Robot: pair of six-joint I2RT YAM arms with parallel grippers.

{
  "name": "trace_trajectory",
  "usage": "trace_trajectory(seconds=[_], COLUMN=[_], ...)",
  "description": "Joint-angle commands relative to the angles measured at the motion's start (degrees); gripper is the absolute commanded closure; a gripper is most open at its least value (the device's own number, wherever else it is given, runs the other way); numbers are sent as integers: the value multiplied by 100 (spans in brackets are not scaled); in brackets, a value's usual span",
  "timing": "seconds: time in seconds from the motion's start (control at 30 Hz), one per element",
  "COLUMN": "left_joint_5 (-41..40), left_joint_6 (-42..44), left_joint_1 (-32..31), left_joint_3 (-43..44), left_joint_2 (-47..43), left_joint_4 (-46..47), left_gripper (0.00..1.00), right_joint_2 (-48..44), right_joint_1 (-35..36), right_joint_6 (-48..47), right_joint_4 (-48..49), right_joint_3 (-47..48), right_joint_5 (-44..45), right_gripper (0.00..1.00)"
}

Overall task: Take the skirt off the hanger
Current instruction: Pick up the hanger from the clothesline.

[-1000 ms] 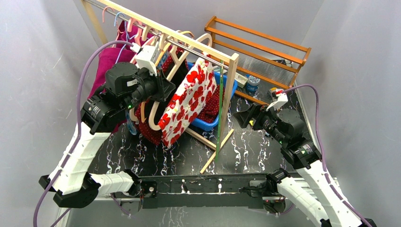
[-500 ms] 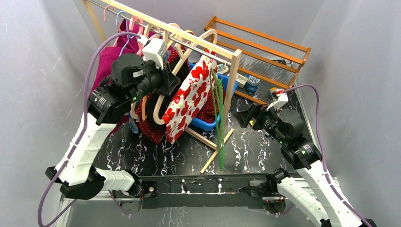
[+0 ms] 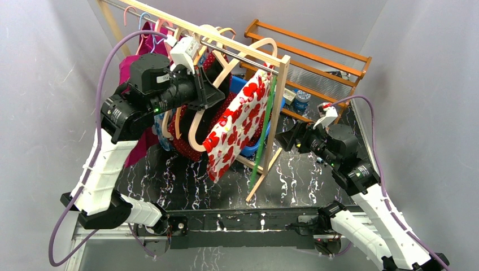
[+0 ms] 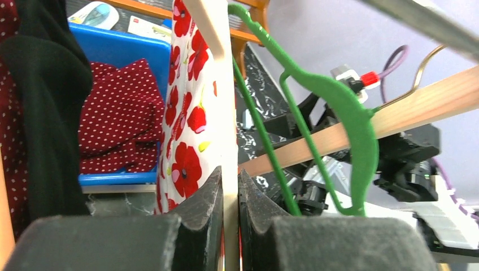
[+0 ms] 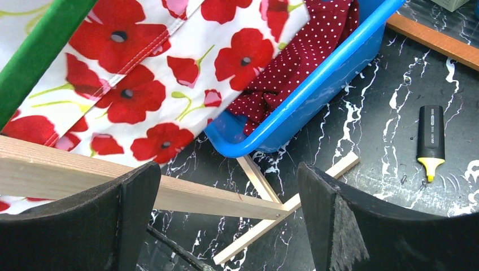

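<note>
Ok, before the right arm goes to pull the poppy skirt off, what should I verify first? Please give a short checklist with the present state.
1. The left gripper is shut on the wooden hanger: ok.
2. The right gripper is open, with nothing between its fingers: ok.
3. The right gripper faces the skirt: ok.
4. The green hanger is clear of the skirt: not ok, it sits right beside the cloth.
5. The wooden hanger's hook is free of the rack: cannot tell, the hook is hidden.
</note>
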Motion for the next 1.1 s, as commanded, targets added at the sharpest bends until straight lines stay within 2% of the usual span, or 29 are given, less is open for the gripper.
trace_trajectory(seconds=[0.0, 0.27, 0.5, 0.67, 0.73, 0.9, 1.07], left_joint_5=[284, 420, 776, 734, 616, 498, 500], left_joint_6=[-520, -458, -175, 317, 387, 381, 193], left_joint_1=[34, 35, 38, 45, 47, 46, 44], left_joint_3=[664, 1530, 1789, 1866, 1751, 904, 26], left_joint_2=[-113, 401, 783, 961, 924, 513, 109], left_joint_4=[586, 115, 50, -149, -198, 184, 618], left_gripper=[100, 100, 100, 100, 100, 100, 100], right_joint_2=[-144, -241, -353, -363, -339, -42, 557], right_joint_1=[-3, -3, -6, -3, -3, -3, -21], right_joint_6=[40, 39, -9, 8, 8, -94, -262], right_joint_4=[261, 154, 7, 9, -14, -357, -352], right_joint_3=[169, 245, 281, 266, 268, 415, 789], right_joint_5=[-121, -149, -52, -33, 68, 946, 1278], right_gripper=[2, 2, 2, 2, 2, 2, 1])
